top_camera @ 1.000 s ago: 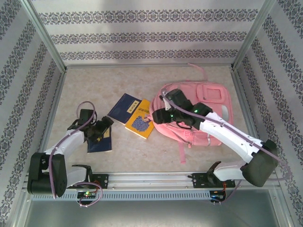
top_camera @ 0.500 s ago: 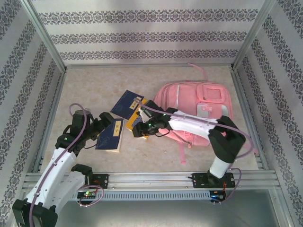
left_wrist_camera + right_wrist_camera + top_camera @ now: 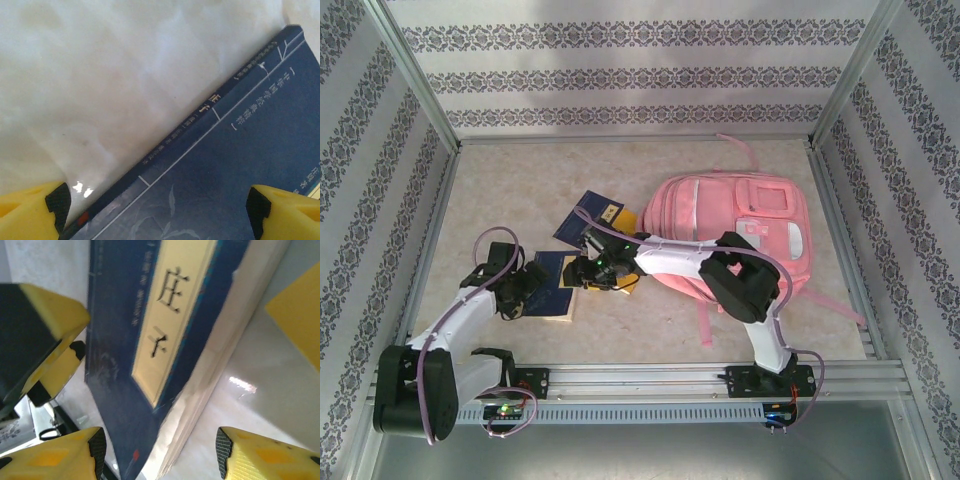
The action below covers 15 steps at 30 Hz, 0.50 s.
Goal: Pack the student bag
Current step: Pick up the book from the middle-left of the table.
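Observation:
The student bag (image 3: 740, 225), large and pink, lies flat at the right of the table. A dark blue book (image 3: 556, 295) with a cream title label (image 3: 172, 315) lies at the near left. My left gripper (image 3: 528, 285) is low over its left edge, open, with the spine (image 3: 200, 120) running between its yellow fingertips (image 3: 30, 210). My right gripper (image 3: 577, 272) has reached across from the bag side. It is open over the book's right edge (image 3: 210, 390), one pad on each side and neither touching it.
A second dark blue book (image 3: 592, 213) and a yellow book (image 3: 628, 220) lie between the near book and the bag, partly under my right arm. Bag straps (image 3: 705, 320) trail toward the front rail (image 3: 640, 378). Patterned walls enclose the table.
My right gripper left the bag and swung left to the near blue book. My left arm shifted about beside that book, which slid slightly right.

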Motion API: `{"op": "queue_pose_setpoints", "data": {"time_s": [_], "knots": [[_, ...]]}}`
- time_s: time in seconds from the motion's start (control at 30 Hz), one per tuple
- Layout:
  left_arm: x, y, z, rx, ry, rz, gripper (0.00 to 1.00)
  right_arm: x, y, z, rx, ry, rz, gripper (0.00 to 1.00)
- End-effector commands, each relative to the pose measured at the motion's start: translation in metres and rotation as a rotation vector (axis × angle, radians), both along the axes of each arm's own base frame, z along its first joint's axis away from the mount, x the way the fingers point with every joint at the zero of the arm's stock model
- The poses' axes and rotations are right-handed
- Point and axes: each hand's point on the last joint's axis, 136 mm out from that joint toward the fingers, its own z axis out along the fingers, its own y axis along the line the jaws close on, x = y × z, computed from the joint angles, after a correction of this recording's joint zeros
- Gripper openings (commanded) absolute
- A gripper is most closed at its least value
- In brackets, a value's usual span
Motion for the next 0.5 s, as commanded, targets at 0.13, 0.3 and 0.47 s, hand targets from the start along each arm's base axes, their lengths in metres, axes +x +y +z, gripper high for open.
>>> {"op": "queue_pose_setpoints", "data": {"time_s": [0.13, 0.3, 0.47], "knots": [[-0.002, -0.037, -0.01, -0.241, -0.097, -0.034, 0.84, 0.019, 0.013, -0.015, -0.024, 0.013, -0.027, 0.6], [-0.022, -0.053, -0.015, -0.34, -0.108, -0.046, 0.8, 0.024, 0.017, -0.021, -0.041, 0.011, 0.011, 0.57], [-0.039, -0.059, -0.005, -0.375, -0.148, -0.062, 0.76, 0.022, 0.023, -0.009, -0.017, 0.002, 0.063, 0.55]]}}
